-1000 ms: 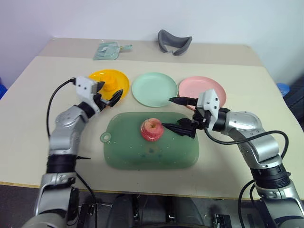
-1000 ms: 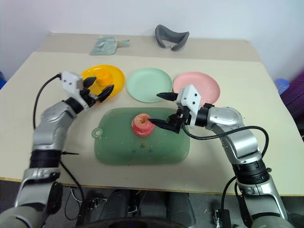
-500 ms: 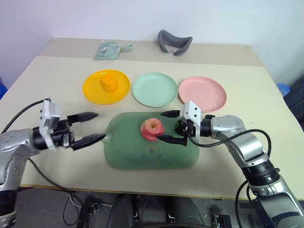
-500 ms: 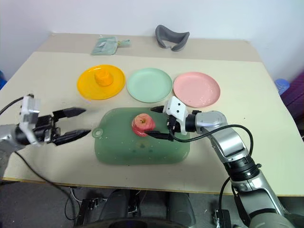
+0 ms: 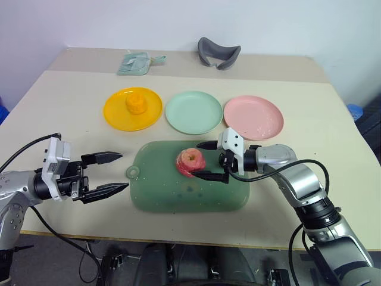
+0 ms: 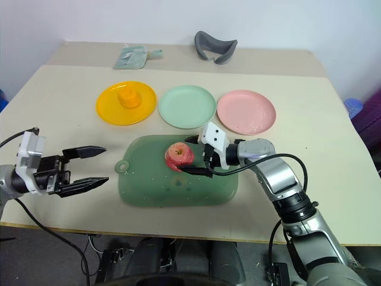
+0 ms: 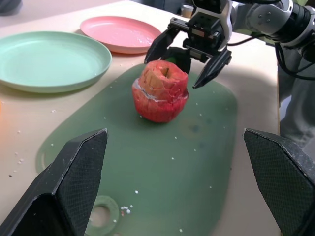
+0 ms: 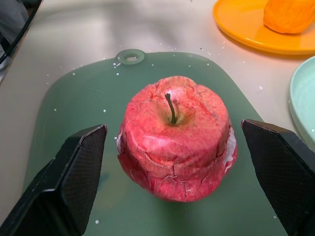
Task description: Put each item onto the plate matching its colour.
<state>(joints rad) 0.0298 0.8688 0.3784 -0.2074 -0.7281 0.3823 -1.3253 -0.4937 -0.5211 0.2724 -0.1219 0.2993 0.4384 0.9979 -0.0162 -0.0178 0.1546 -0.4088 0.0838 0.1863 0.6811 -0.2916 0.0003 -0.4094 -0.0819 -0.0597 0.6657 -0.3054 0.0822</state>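
- The step in hand looked to be the pick-up of the red apple, which stood upright on the dark-green tray in the lower middle of the left eye view, just left of the right gripper.
- The right gripper sat level with the apple, its two black fingers spread apart, one on the far side and one on the near side of the fruit; in the right wrist view the apple stood between the finger pads with gaps on both sides, so nothing was clamped.
- The left gripper hung over the bare table at the lower left, fingers spread wide, empty, its fingertips just short of the tray's left edge.
- The orange fruit already lay on the yellow plate at the upper left of centre.
- The mint plate and the pink plate, upper middle and upper right of centre, were bare; I saw no dark green fruit.
- Next, I judged, the right fingers needed to close on the apple, then lift it and carry it up-frame to the pink plate just beyond the tray.
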